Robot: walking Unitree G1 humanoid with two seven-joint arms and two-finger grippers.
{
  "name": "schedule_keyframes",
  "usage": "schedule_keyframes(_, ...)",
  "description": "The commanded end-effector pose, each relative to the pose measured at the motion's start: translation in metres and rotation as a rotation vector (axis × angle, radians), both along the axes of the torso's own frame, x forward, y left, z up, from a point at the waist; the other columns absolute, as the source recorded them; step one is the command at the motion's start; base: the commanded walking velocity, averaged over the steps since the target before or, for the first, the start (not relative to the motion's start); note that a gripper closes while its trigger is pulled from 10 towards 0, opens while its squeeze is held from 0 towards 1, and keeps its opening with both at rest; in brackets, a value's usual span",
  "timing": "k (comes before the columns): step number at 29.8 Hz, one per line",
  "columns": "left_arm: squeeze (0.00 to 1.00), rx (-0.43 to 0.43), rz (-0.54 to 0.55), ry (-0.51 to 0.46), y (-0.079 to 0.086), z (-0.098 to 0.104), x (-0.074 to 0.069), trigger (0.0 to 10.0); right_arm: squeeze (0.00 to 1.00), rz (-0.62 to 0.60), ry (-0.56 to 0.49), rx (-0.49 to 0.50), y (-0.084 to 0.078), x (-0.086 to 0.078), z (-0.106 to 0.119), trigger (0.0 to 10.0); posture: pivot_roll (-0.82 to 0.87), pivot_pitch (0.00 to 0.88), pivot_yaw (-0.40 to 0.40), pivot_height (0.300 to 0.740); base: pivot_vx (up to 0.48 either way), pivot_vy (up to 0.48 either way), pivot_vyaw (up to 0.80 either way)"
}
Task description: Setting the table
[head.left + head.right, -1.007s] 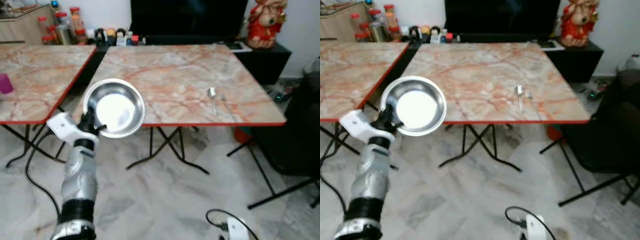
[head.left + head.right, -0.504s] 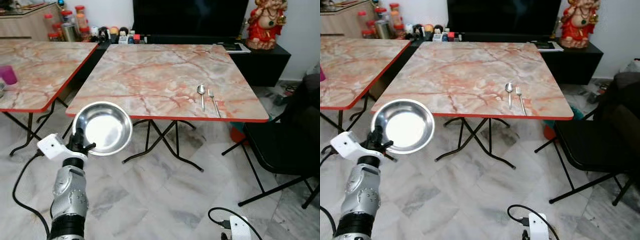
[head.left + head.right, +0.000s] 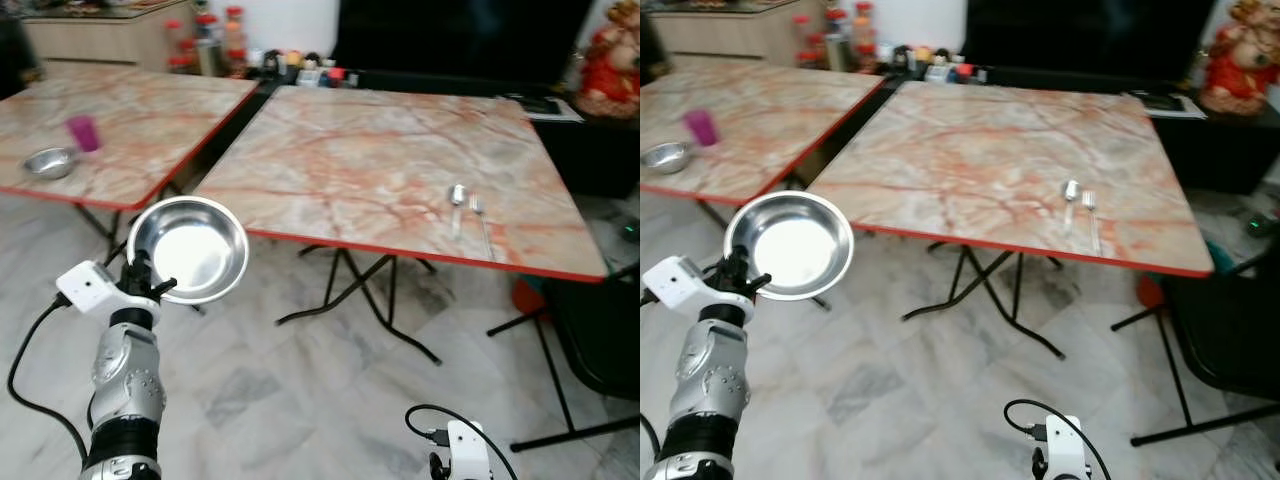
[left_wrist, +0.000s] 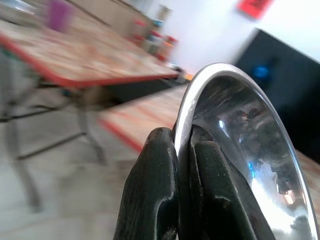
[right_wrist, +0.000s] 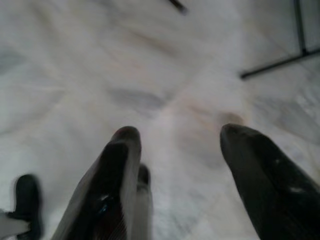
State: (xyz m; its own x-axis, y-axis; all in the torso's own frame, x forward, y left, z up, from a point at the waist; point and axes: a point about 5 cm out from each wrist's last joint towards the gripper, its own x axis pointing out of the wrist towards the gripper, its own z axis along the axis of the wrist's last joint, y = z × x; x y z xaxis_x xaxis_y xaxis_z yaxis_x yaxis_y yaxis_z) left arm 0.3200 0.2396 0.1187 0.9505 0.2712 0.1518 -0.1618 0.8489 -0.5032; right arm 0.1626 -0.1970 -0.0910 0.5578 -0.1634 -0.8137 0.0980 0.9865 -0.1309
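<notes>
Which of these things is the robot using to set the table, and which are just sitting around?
For the job:
- shiny round steel plate, pinched at its rim by the left gripper
- marble-patterned table with red edge
- silver spoon and silver fork lying side by side on it

Just lying about:
- purple plastic cup
- small steel bowl
- jars and bottles
- black chair

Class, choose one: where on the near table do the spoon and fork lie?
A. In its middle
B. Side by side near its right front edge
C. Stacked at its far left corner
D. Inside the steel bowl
B: the spoon and fork lie side by side near the table's right front edge.
</notes>
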Motion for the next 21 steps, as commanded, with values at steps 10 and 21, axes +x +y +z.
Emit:
schedule_keyframes(10, 0.00, -0.003, -0.059, -0.023, -0.014, 0.005, 0.008, 10.0, 0.00, -0.031, 0.001, -0.009, -0.007, 0.001, 0.001, 10.0, 0.00, 0.000, -0.023, 0.740, 0.325, 0.000, -0.46)
schedule_keyframes(21, 0.00, -0.015, -0.107, -0.032, -0.026, 0.008, 0.013, 10.0, 0.00, -0.035, -0.002, -0.010, -0.006, 0.001, 0.001, 10.0, 0.00, 0.000, -0.018, 0.740, 0.322, 0.000, 0.00)
